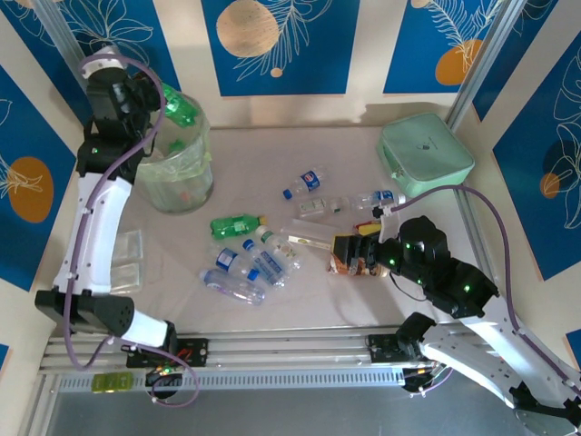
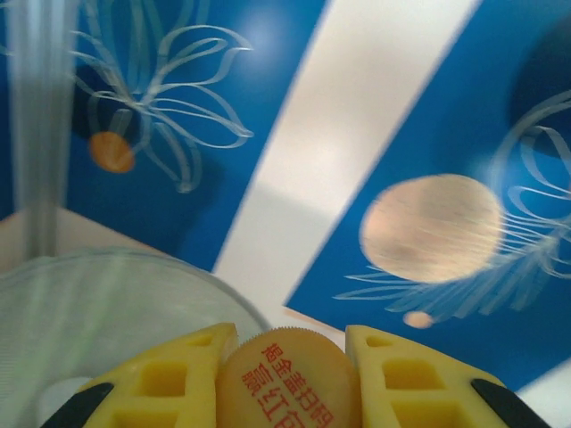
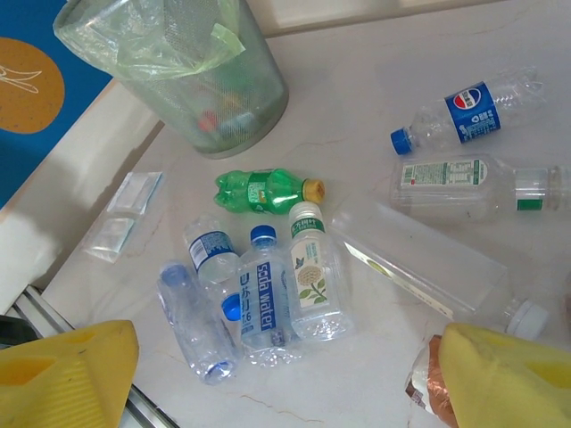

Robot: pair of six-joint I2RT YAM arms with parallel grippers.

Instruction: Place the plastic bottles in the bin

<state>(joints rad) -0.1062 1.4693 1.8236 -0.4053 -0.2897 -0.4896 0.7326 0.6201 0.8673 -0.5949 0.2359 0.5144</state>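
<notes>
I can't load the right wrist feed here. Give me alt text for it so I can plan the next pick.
The open right gripper hovers over a cluster of crushed plastic bottles on the pale table, with a brown-red crinkled packet beside one finger. The lined bin stands at upper left, with more bottles scattered at right.

The bin stands far left on the counter (a bottle hangs above it in the left pincer); the plastic bottles lie centrally; a case sits far right.
</notes>
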